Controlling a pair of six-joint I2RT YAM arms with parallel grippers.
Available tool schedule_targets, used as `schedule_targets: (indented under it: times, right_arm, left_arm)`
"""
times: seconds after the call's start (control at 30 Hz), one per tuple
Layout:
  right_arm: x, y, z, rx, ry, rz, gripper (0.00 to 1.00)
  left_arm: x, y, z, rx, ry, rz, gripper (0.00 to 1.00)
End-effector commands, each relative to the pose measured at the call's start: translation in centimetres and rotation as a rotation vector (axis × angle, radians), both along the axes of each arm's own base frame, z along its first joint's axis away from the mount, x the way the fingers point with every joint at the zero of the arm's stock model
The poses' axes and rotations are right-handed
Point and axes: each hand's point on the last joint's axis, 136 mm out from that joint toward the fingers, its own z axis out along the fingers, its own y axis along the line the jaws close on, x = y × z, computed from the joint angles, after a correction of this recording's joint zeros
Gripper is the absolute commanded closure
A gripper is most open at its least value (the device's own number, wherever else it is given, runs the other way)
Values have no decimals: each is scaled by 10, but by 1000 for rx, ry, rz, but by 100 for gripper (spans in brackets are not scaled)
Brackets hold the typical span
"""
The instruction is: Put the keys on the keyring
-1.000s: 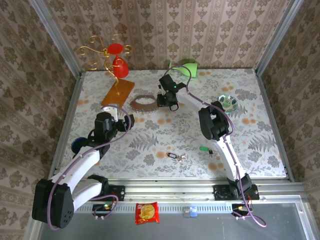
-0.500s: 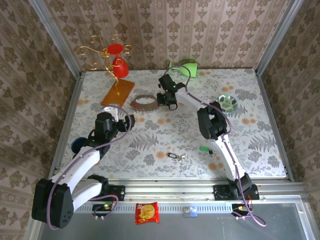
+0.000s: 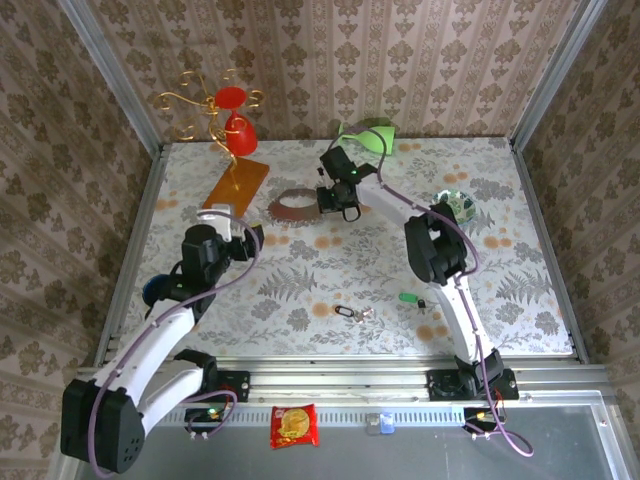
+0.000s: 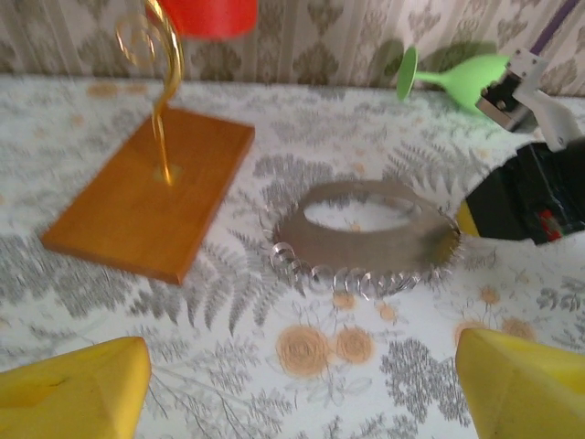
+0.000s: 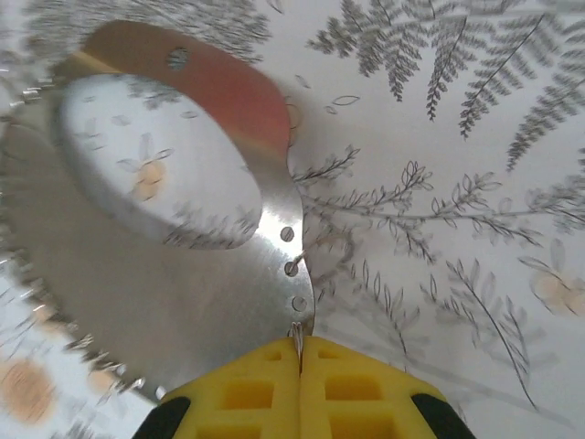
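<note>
Now, right claw clamps the keyring by its rim; a slow lift should prevent slipping, while left claw gapes, empty.

No readable text anywhere, tbh. The small red snack packet has printing on it, but it's too tiny to make out.

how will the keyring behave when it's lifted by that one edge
The keyring looks like thin sheet metal, so probably light and springy. The right hand pinches only its rim, so it may swivel or slip. The small loops along its edge would likely dangle.
</note>
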Motion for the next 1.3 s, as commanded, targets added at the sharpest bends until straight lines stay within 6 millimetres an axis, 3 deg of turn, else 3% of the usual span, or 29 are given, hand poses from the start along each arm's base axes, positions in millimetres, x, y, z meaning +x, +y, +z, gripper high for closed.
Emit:
schedule_targets:
  times: [0.0, 0.27, 0.5, 0.73, 0.87, 1.03, 1.17, 1.27]
  right_arm:
    - [1, 8, 91, 34, -230, 70, 100]
    - [-31, 30, 187, 59, -521, 298, 100]
    - [-60, 43, 239, 143, -671, 446, 100]
    - [-104, 54, 250, 241, -776, 671, 100]
    - [-127, 62, 245, 299, -796, 795, 100]
    - [-156, 72, 233, 339, -779, 951, 100]
    - [-181, 76, 222, 304, -817, 1073, 100]
    - [-199, 77, 213, 274, -855, 1167, 100]
  left_arm:
    - [1, 3, 53, 119, -156, -17, 14]
    - [-9, 1, 111, 294, -278, -100, 20]
    - [-21, -5, 143, 393, -342, -169, 23]
    - [-35, -17, 144, 494, -378, -272, 35]
    - [-45, -24, 136, 538, -391, -333, 42]
    - [-61, -42, 111, 578, -403, -490, 53]
    - [-75, -57, 91, 577, -414, -621, 57]
    - [-85, -67, 74, 615, -449, -725, 67]
